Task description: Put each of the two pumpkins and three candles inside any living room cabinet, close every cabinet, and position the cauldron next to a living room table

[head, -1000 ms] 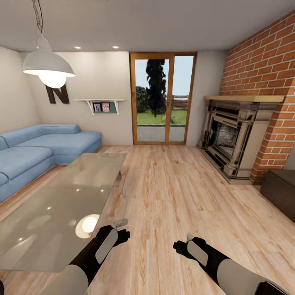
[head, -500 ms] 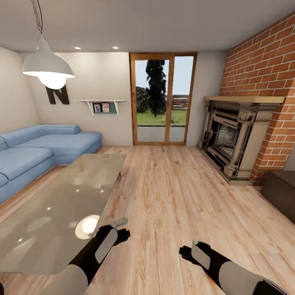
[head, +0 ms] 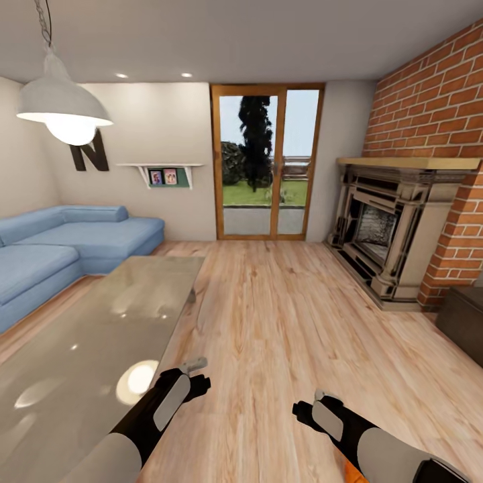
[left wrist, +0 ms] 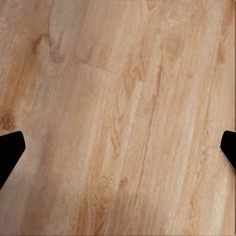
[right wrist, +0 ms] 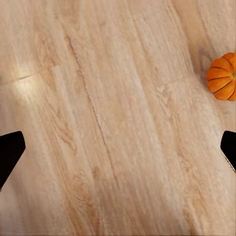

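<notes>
One orange ribbed pumpkin (right wrist: 223, 76) lies on the wooden floor in the right wrist view, off to one side of my right gripper (right wrist: 118, 152), whose fingers stand wide apart and empty. A sliver of orange, the pumpkin (head: 349, 473), peeks out under my right forearm in the head view. My left gripper (left wrist: 118, 152) is open over bare floor, with nothing between its fingers. In the head view both grippers hang low in front of me, the left gripper (head: 198, 377) beside the glass table (head: 100, 322) and the right gripper (head: 305, 404) over the floor. A corner of the dark brown cabinet (head: 466, 322) shows at the far right. The candles and the cauldron are out of view.
A blue corner sofa (head: 60, 248) stands behind the table at the left. A stone fireplace (head: 389, 228) sits in the brick wall at the right, and glass patio doors (head: 267, 164) are straight ahead. A pendant lamp (head: 60, 107) hangs over the table. Wide wooden floor lies between table and fireplace.
The whole view has shifted slightly, so the camera moved. My right arm has sunk a little lower and the orange sliver under it has come into sight. The left arm holds its pose.
</notes>
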Controlling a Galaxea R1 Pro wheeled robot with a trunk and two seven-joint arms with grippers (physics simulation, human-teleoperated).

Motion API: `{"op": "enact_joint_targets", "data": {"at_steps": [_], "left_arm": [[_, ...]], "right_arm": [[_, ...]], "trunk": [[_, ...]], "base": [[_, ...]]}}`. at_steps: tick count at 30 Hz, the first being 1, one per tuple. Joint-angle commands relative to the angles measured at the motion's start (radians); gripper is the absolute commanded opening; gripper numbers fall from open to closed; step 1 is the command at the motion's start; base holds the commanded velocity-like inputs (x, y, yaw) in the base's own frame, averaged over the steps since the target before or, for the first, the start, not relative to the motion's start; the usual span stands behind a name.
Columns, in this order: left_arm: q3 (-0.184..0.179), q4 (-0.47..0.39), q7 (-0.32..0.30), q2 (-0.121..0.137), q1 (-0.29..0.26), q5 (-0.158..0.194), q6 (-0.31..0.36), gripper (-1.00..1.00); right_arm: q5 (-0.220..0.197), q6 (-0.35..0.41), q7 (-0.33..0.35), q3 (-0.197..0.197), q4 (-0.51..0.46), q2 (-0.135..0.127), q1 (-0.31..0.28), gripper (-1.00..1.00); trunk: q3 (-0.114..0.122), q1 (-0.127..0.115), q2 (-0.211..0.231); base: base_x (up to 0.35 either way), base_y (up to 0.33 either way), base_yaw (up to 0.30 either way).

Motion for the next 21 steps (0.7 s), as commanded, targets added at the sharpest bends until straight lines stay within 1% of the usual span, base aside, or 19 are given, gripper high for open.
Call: {"op": "enact_joint_targets", "data": {"at_steps": [1,11,21], "left_arm": [[-0.003,-0.001,0.010,0.000,-0.001,0.011,0.001,1.00],[-0.003,-0.001,0.010,0.000,-0.001,0.011,0.000,1.00],[-0.003,0.000,0.010,0.000,-0.001,0.011,0.000,1.00]], "right_arm": [[-0.005,0.004,-0.007,0.007,-0.004,-0.001,-0.001,1.00],[-0.005,0.003,-0.007,0.007,-0.004,-0.001,-0.001,1.00],[-0.005,0.003,-0.005,0.006,-0.004,-0.001,-0.001,1.00]], "trunk": [[-0.001,0.001,-0.001],[-0.001,0.001,-0.001],[-0.001,0.001,-0.001]], "base": [[0.315,-0.138,0.000],[0.310,-0.126,0.000],[0.331,-0.017,0.000]]}}
